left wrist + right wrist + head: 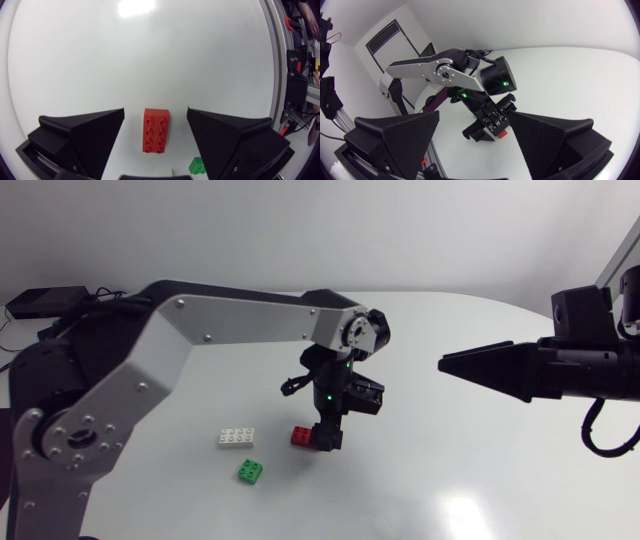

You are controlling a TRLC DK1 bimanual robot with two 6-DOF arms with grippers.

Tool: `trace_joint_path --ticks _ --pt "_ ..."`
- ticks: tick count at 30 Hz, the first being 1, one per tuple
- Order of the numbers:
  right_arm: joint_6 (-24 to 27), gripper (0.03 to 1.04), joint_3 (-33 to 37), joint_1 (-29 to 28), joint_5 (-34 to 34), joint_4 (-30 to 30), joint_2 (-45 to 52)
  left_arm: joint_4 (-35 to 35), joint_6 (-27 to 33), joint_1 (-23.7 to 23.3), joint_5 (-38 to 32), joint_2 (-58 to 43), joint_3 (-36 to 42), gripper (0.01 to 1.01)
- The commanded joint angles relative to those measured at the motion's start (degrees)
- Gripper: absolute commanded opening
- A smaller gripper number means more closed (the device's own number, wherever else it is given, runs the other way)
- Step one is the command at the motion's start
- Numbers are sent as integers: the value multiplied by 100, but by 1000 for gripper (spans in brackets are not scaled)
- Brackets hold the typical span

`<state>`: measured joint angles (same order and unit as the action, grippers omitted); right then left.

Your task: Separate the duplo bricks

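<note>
A red brick (155,130) lies flat on the white table (150,55), between the fingers of my left gripper (155,112). That gripper is open, with a gap to the brick on both sides. In the head view the left gripper (325,436) points down over the red brick (300,437) at the table's middle. A white brick (236,436) and a green brick (251,471) lie apart to its left. The green brick (197,165) shows beside one left finger. My right gripper (445,363) hovers open at the right, pointing toward the left arm. In the right wrist view, the right gripper (475,114) faces the left gripper.
The left arm's long silver link (230,320) spans the table's left half. Black cables and a box (45,302) sit at the far left edge. Bare table (450,470) lies in front and to the right of the bricks.
</note>
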<state>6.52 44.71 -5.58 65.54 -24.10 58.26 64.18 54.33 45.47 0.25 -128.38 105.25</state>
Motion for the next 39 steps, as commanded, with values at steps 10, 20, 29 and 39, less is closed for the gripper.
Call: trace_joint_path --ticks 10,20,29,39 --pt "-213 1002 -173 321 -999 248 -324 -644 -1398 -1049 722 1869 -5 985" --pt "-811 1002 -542 1218 -3812 1250 -755 -3105 -2523 -2201 801 3917 -2501 987" --pt "-626 1002 -788 1736 -5675 1320 -1423 -4283 -2936 -2579 80 5569 -4223 987" --pt "-178 1002 -1210 2123 -7064 1355 -2047 -4660 -3341 -2904 -218 7098 -5445 987"
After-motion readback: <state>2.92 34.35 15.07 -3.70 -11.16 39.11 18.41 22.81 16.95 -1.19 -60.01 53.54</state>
